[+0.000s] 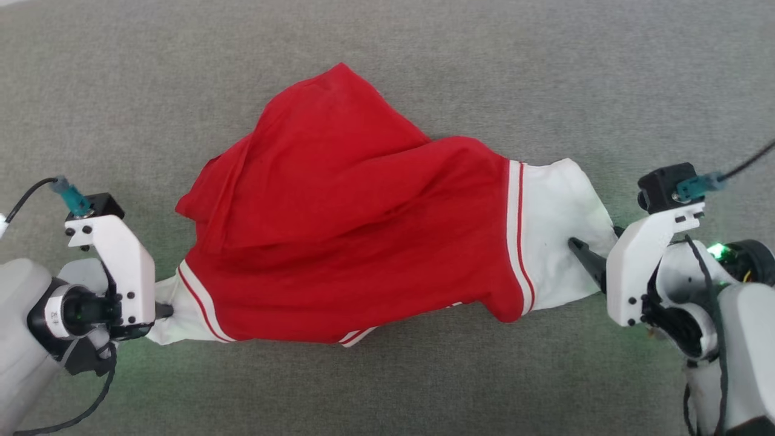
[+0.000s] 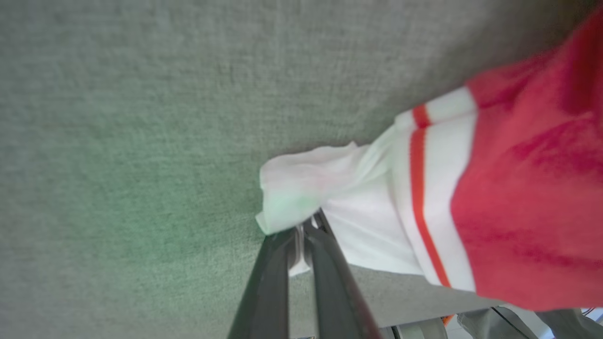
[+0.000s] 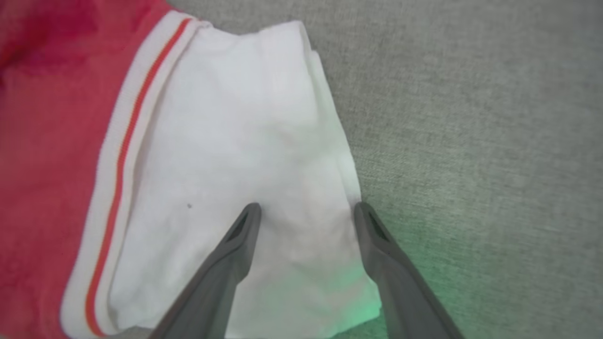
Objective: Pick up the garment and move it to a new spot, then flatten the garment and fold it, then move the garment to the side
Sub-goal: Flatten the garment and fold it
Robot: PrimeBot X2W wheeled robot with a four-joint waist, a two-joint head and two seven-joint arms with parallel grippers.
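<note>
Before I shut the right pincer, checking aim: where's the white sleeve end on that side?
The white sleeve end lies at the garment's right end in head view, the open right pincer at its outer edge.

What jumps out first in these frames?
The bright red garment lies bunched in a rumpled heap mid-view on the grey fabric surface. At lower left the left gripper is pinched shut on a white sleeve end. At right the right gripper sits open at the other sleeve end, one finger over the white cloth and one at its edge.
</note>
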